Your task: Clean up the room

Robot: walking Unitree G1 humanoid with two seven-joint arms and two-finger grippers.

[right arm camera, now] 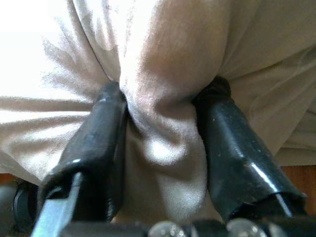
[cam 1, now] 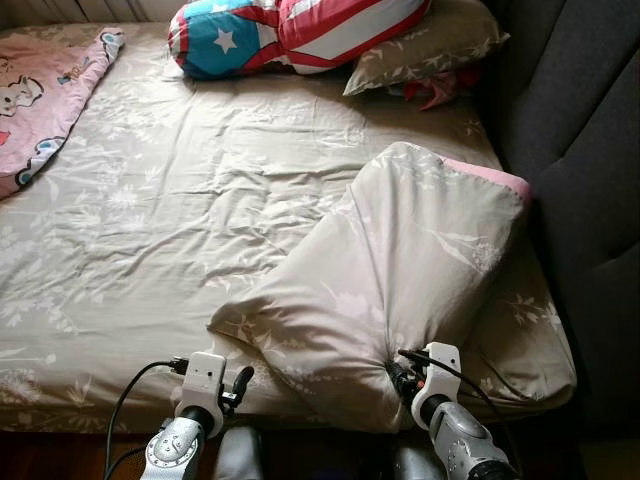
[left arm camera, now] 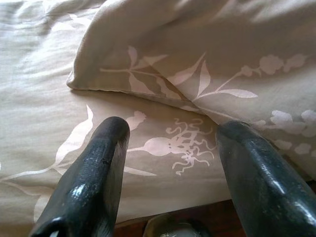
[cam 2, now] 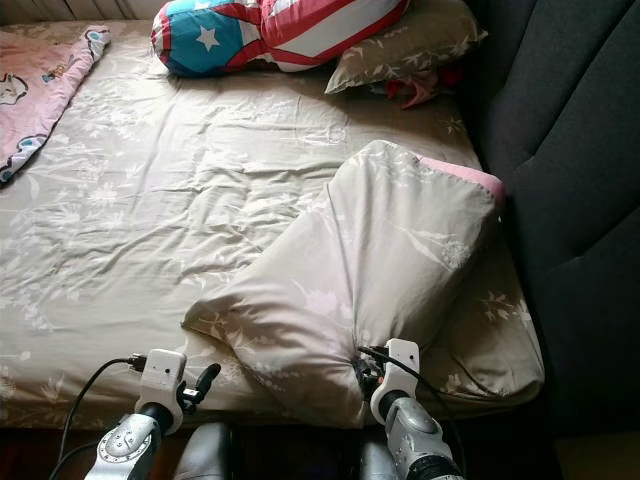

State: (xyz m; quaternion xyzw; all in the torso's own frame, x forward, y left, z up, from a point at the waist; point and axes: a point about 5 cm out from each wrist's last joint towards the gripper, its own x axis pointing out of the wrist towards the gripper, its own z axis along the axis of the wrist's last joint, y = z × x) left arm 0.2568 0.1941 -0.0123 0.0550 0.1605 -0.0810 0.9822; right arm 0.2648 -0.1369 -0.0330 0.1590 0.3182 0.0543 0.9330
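A beige floral pillow (cam 1: 400, 270) lies slantwise on the near right part of the bed, a pink edge showing at its far corner. My right gripper (cam 1: 403, 372) is at the pillow's near edge, shut on a bunched fold of its fabric (right arm camera: 158, 123), which is pinched between the two black fingers (right arm camera: 98, 138). My left gripper (cam 1: 240, 385) hovers open at the bed's near edge, just in front of the pillow's near left corner (left arm camera: 79, 81); nothing lies between its fingers (left arm camera: 94, 173).
The bed sheet (cam 1: 180, 200) is wrinkled beige. A stars-and-stripes cushion (cam 1: 290, 30) and another beige pillow (cam 1: 425, 45) lie at the far end. A pink blanket (cam 1: 40, 100) is at the far left. The dark headboard (cam 1: 580, 150) runs along the right.
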